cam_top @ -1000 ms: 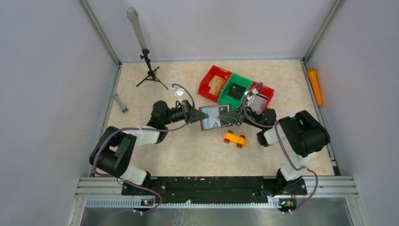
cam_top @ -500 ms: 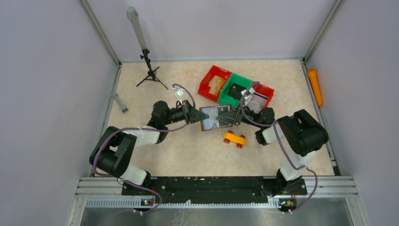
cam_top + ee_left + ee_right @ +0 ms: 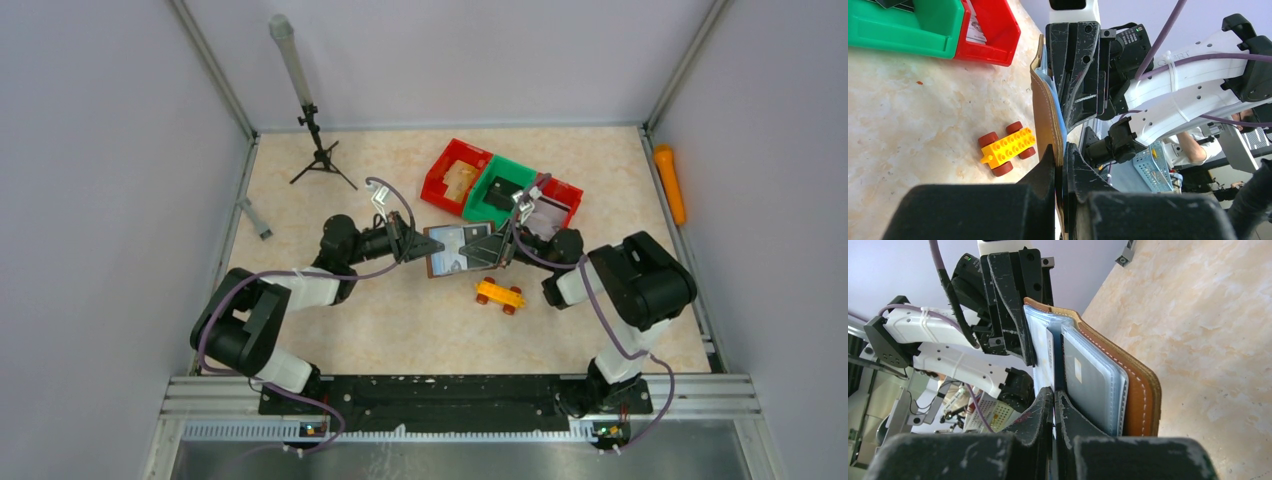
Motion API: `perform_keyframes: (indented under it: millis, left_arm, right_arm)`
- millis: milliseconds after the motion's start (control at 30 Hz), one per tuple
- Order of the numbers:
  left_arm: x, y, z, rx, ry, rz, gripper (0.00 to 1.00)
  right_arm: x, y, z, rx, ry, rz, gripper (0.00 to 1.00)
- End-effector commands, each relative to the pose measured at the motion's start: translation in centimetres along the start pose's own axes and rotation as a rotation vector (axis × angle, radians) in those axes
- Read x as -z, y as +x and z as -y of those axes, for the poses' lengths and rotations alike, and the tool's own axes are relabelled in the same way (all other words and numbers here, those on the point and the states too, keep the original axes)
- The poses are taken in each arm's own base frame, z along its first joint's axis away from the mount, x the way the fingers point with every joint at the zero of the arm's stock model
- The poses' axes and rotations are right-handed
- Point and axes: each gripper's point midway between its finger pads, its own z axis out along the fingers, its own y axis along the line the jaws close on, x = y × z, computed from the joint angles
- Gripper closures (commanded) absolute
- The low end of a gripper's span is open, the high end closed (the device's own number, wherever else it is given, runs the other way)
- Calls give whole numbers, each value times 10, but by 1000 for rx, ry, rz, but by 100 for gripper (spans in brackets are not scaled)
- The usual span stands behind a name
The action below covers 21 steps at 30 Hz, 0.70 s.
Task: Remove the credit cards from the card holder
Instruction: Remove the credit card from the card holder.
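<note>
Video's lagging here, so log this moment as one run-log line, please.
left gripper: shut on card holder | right gripper: shut on credit card, card in pocket | holder: open between grippers

Two arms stand side by side. The left arm and the right arm are each built of chunky matt black joint housings and smooth white plastic links. A thin purple cable runs loosely along each one, strapped to the white shell by a pale cable tie. Faint grey lettering marks that shell, too small to read. The left gripper and the right gripper carry wedge-shaped black fingers, scuffed all over with pale scratches, below a white-capped mount with small screw heads.
</note>
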Motion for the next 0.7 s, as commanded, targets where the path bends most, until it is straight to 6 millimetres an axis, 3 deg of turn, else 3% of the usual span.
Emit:
perform_keyframes:
  millis: [0, 367, 533, 667]
  left_arm:
    - [5, -16, 20, -81, 66, 52, 100]
    - [12, -23, 13, -85, 25, 87, 100]
    - [14, -23, -14, -67, -127, 93, 100]
    - [14, -24, -16, -70, -143, 84, 100]
  right_arm:
    - [8, -23, -17, 135, -53, 102, 100]
    - [22, -36, -1, 117, 24, 171, 100]
    - [29, -44, 15, 120, 129, 197, 100]
    - [30, -45, 17, 146, 162, 194, 100]
